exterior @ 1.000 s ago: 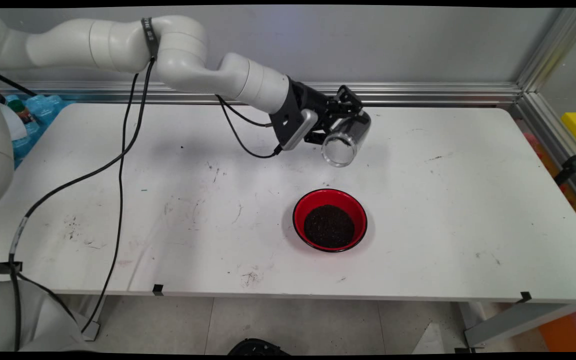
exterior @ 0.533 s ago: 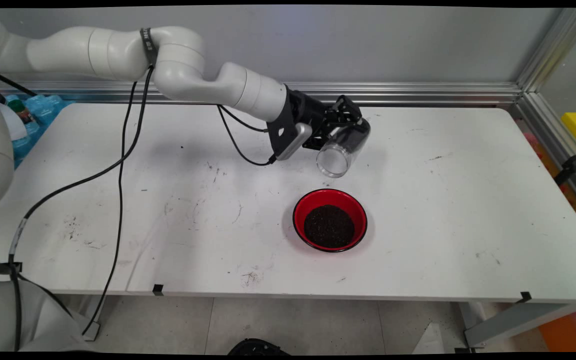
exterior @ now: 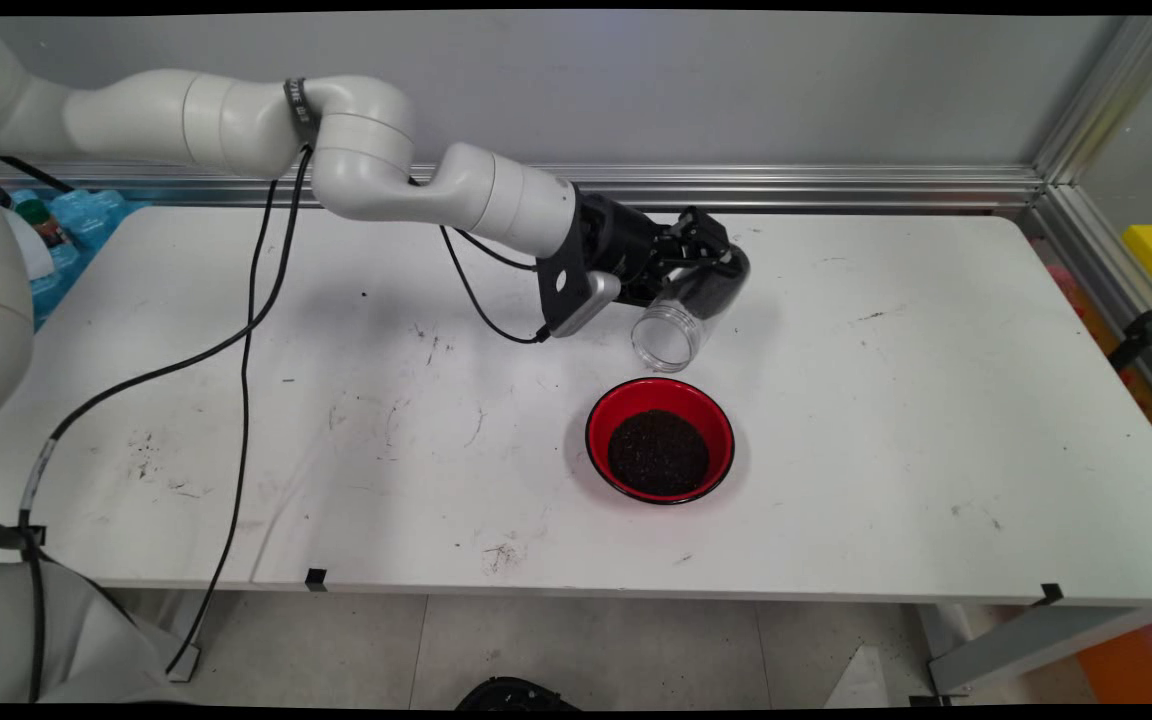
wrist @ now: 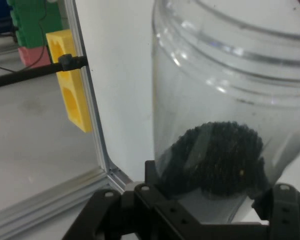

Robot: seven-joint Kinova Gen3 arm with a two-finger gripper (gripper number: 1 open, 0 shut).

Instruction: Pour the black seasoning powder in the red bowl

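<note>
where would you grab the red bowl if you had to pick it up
By the rim, from straight above. The red bowl sits upright and shallow on the table, its middle filled with dark grains, so one finger inside the bare red wall and one outside seems safest.

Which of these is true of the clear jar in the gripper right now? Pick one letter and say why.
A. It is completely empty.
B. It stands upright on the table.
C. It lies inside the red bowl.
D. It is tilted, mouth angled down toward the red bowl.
D: the gripper holds the clear jar tilted above the table, its open mouth angled down just behind the red bowl, and the hand view shows dark granules left in the jar.
</note>
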